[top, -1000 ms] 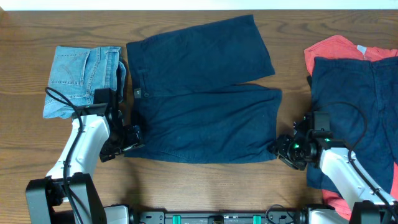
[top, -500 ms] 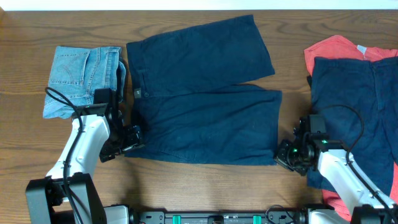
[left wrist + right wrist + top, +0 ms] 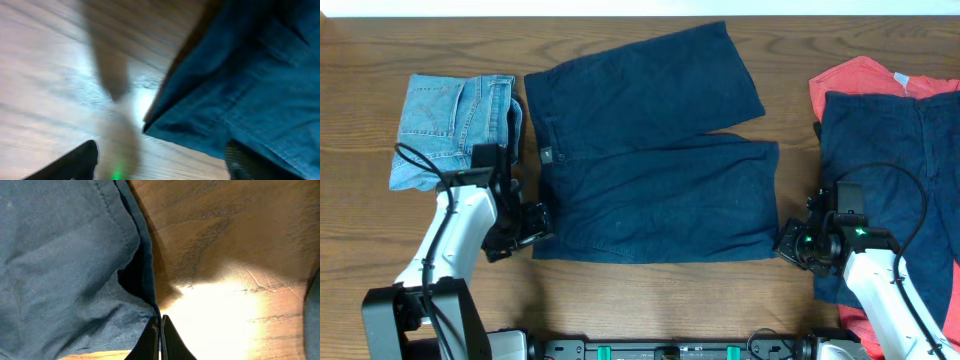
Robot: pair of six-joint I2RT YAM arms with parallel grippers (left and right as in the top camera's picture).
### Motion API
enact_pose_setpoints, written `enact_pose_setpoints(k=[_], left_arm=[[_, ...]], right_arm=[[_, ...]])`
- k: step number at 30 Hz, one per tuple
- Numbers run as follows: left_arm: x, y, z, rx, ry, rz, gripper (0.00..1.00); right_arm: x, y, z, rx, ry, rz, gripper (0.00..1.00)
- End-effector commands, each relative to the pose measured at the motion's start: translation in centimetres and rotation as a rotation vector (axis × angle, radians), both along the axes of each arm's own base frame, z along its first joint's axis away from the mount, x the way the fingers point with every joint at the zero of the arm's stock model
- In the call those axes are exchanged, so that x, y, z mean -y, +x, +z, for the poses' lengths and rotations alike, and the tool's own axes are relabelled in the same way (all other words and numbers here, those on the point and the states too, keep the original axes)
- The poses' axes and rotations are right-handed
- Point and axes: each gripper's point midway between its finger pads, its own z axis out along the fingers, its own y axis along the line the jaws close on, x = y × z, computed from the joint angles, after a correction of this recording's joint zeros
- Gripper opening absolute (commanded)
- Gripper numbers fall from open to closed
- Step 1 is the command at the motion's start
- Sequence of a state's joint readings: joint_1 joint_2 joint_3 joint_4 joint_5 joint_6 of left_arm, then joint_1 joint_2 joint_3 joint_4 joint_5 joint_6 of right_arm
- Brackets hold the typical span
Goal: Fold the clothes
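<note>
Dark navy, plain and unpatterned, is seen on the shorts (image 3: 650, 160) at the middle of the worktop (image 3: 380, 230), where brown wood grain is streaked lighter and darker. Pale washed blue is noted on the folded denim (image 3: 450, 125) towards the left edge. By the right edge, coral red is shown on a garment (image 3: 860, 80), overlaid by a second navy piece (image 3: 900, 170). White shells and black joints are seen on the left arm (image 3: 455, 235) and the right arm (image 3: 875, 290), with a green light (image 3: 807, 240) at the right one's wrist.

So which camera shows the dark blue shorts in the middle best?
The overhead view: the whole shorts lie spread out. The left wrist view shows only a blurred corner; the right wrist view, one hem corner at the right gripper.
</note>
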State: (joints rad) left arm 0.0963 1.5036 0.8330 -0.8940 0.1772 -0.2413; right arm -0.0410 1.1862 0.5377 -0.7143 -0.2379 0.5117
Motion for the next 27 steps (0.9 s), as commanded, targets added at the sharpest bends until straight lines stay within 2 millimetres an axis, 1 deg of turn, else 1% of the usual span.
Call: enact_pose_setpoints(k=[1,2,3,4,5,9,14,15,16,17,18,22,24,25,26,27], left_arm=[[0.9,-1.2,-1.3,-0.025,-0.052,0.027,0.73],[0.9,-1.3,-1.8,-0.021,-0.052,0.034,0.68],[0.9,-1.4,-2.2,-0.018,-0.051,0.037,0.6],[0.9,-1.6,-2.5,-0.015,-0.051,0.037,0.54],[0.9,-1.6,-2.8,-0.01,-0.05,0.044,0.52],[0.9,-1.6,-3.7,0.006,-0.046,0.08,0.48],[0.9,-1.6,-4.5,0.031,-0.044,0.079,0.37],[0.9,-1.7,-4.6,0.028,-0.044,0.079,0.33],[0.9,-1.8,-4.7,0.025,-0.044,0.079,0.25],[1.0,-1.9,-4.6,0.021,-0.045,0.079,0.13],[1.0,-2.0,-4.6,0.019,-0.045,0.078,0.06],[1.0,-2.3,-4.5,0.004,-0.045,0.076,0.06],[1.0,-2.3,-4.3,-0.003,-0.046,0.075,0.06],[1.0,-2.3,-4.1,-0.006,-0.046,0.076,0.06],[1.0,-2.2,-4.0,-0.006,-0.046,0.076,0.06],[1.0,-2.1,-3.9,-0.005,-0.046,0.076,0.06]], right_arm=[[0.1,0.7,0.7,0.033,0.0,0.013,0.03],[0.1,0.7,0.7,0.033,0.0,0.013,0.03],[0.1,0.7,0.7,0.033,0.0,0.013,0.03],[0.1,0.7,0.7,0.033,0.0,0.013,0.03],[0.1,0.7,0.7,0.032,0.0,0.013,0.03],[0.1,0.7,0.7,0.033,0.0,0.013,0.03],[0.1,0.8,0.7,0.036,-0.001,0.013,0.03],[0.1,0.8,0.7,0.036,-0.001,0.013,0.03],[0.1,0.8,0.7,0.036,-0.001,0.013,0.03],[0.1,0.8,0.7,0.036,-0.001,0.013,0.04],[0.1,0.8,0.7,0.036,-0.001,0.013,0.05],[0.1,0.8,0.8,0.049,-0.013,0.062,0.08],[0.1,0.8,0.8,0.06,-0.022,0.106,0.13],[0.0,0.8,0.8,0.068,-0.021,0.135,0.17],[-0.5,0.8,0.9,0.082,-0.002,0.184,0.25],[-1.2,0.7,1.1,0.097,0.027,0.236,0.37]])
